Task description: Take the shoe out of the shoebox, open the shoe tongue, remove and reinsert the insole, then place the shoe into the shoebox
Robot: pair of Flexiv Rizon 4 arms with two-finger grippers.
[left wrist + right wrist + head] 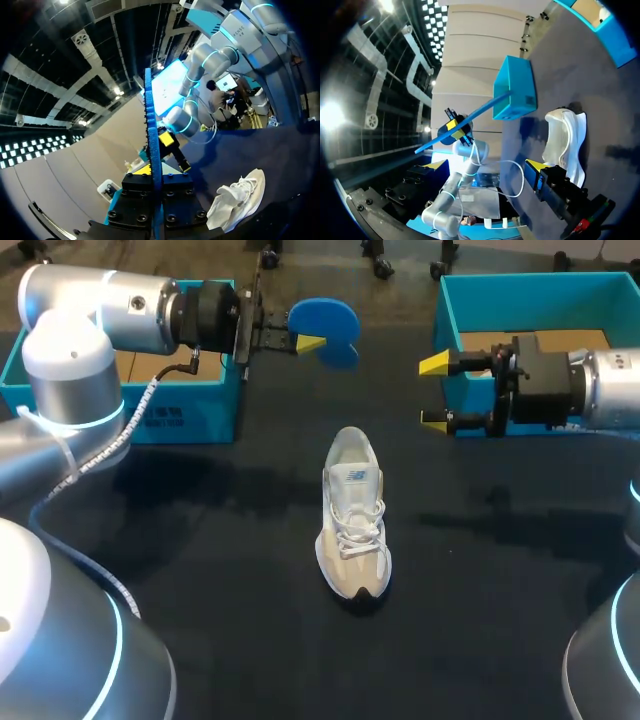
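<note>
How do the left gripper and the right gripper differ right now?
The left gripper is shut on the blue insole; the right gripper is open and empty. The left gripper is near the left blue box, the right gripper near the right blue box. Both are raised above the table, pointing toward each other; neither touches the shoe.

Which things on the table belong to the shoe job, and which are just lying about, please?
Job: shoe; insole, held in left hand; one blue box.
Lying about: perhaps the other, left box or right box; cannot tell which.
</note>
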